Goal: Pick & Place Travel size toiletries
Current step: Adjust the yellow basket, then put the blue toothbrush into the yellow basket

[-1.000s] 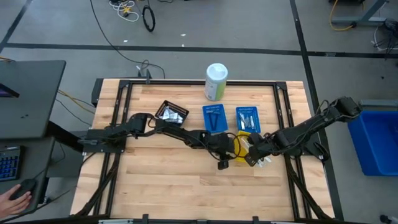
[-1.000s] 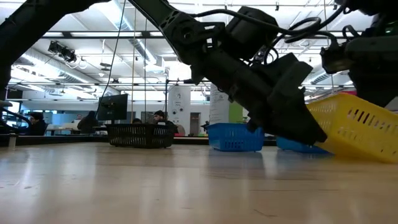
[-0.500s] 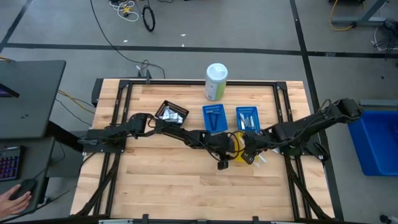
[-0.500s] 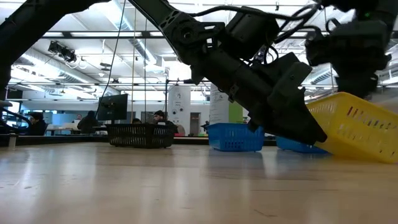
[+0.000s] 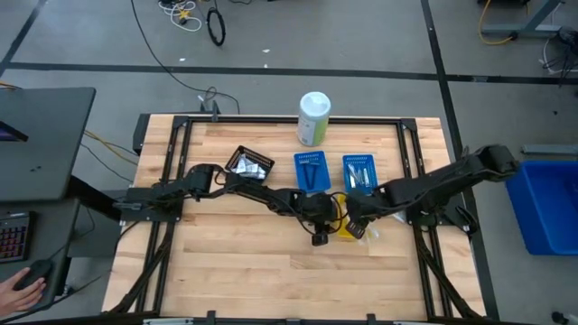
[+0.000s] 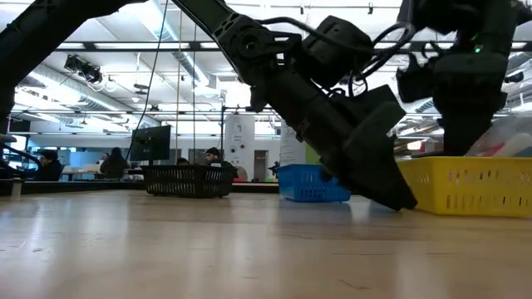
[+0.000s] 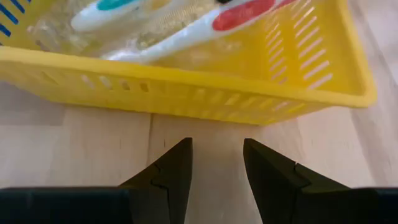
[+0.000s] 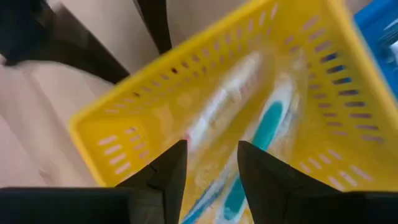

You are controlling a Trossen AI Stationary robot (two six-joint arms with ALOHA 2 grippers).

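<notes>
A small yellow bin point(image 5: 351, 233) point(image 6: 461, 184) stands level on the table right of centre. In it lie toothbrushes in clear wrappers, one with a red grip point(image 7: 244, 12) and one teal point(image 8: 262, 129); wrappers stick up over its rim point(image 6: 509, 137). My left gripper point(image 5: 319, 238) point(image 7: 216, 149) slants down, open, its fingertips just short of the bin's long wall point(image 7: 186, 87), apart from it. My right gripper point(image 5: 352, 217) point(image 8: 211, 152) hangs open above the bin, pointing down into it, with nothing between its fingers.
Behind the yellow bin stand two blue bins point(image 5: 310, 171) point(image 5: 359, 171) with items, a black bin point(image 5: 249, 162) to their left, and a tall white-and-green canister point(image 5: 313, 117) at the far edge. Bare wood lies along the near side.
The yellow bin, tilted a second ago, has come down level on the table. My right gripper has gone toward the table's left, from beside the bin to above it, and has rolled a little. My left gripper has stayed at the bin's wall.
</notes>
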